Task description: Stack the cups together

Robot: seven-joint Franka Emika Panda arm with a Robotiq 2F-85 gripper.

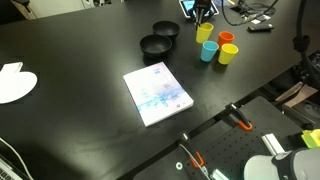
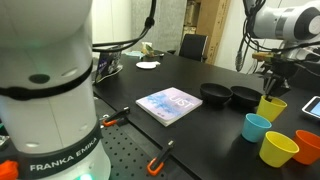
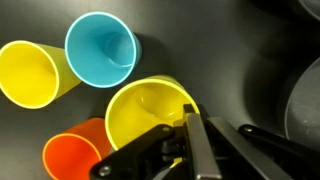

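Note:
Four small cups are close together, three on the black table and one held just above it. In the wrist view they are a teal cup, a yellow cup, an orange cup and a second yellow cup. My gripper is shut on the right rim of this second yellow cup. In both exterior views the gripper hangs straight down onto that yellow cup. The teal cup, other yellow cup and orange cup stand apart beside it, all upright.
Two black round bowls sit just beside the cups. A book lies flat in the table's middle. A white object lies at the far side. Cables and a phone lie behind the cups.

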